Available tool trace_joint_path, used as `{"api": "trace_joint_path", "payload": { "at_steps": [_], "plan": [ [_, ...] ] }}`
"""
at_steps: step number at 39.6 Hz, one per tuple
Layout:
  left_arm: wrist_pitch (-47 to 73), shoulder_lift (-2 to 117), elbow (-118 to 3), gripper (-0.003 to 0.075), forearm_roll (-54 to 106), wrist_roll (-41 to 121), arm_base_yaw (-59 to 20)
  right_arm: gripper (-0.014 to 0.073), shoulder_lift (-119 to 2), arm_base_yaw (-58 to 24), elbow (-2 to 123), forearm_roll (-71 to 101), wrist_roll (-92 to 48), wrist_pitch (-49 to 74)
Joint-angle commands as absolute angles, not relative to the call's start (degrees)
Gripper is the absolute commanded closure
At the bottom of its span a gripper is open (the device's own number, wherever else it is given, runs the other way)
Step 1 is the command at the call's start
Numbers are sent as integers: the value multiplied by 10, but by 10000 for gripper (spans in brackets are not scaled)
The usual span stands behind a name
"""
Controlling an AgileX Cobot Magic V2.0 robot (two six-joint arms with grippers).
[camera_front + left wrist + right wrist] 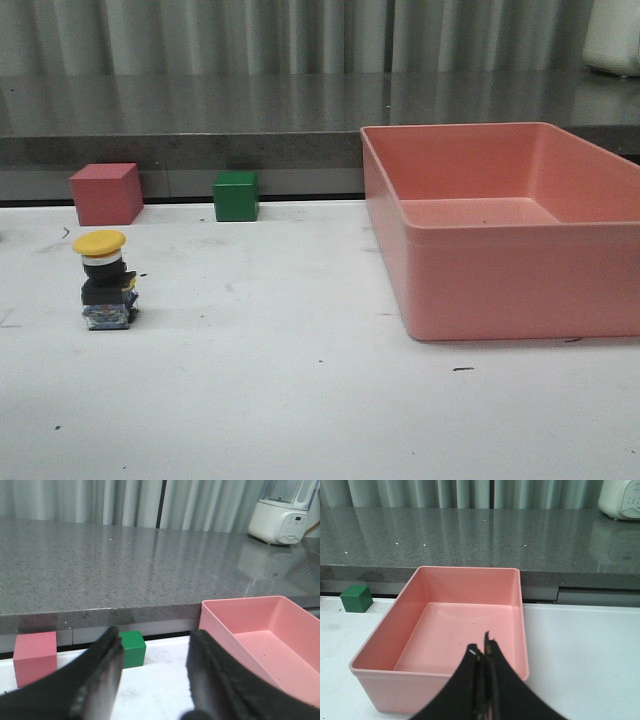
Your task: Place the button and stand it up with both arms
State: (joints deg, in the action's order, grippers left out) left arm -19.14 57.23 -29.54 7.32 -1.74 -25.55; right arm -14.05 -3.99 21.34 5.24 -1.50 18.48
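Front view: the button [104,279] stands upright on the white table [300,400], at my left side, yellow cap up, white collar beneath it, black body and bluish base resting on the surface. It stands alone, touched by nothing. Behind it, along the table's far edge, sit a pink cube [106,194] and, to its right, a green cube [236,196], both well apart from the button. A pink bin [520,290] occupies the right side of the table, open side up.

Left wrist view: my left gripper [152,672] has its fingers [102,680] spread, with a clear gap between them and nothing held. Past them lie the pink cube [34,657], the green cube [132,649] and one corner of the bin [225,625]. The button does not appear here.

Right wrist view: my right gripper [482,652] has its fingers pressed together, tips meeting, with nothing between them. It hangs over the near wall of the bin [395,682]. The green cube [356,598] sits beside the bin's far corner, apart from it. A grey counter [470,540] runs behind the table.
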Motion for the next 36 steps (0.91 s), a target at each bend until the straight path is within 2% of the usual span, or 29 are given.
{"api": "trace_joint_path", "payload": {
  "at_steps": [1,7,22,36],
  "plan": [
    [-161,509,-312,606,75,-17,-258,664,-145,-37,228,48,-21,139],
    [-73,433,-312,739,66,-17,-258,664,-145,-37,228,48,-21,139],
    [61,268,-311,740,34,-17,-258,664,-145,-37,228,48,-21,139],
    [75,226,-311,740,34,-17,-258,664,-145,-37,228,48,-21,139]
  ]
}}
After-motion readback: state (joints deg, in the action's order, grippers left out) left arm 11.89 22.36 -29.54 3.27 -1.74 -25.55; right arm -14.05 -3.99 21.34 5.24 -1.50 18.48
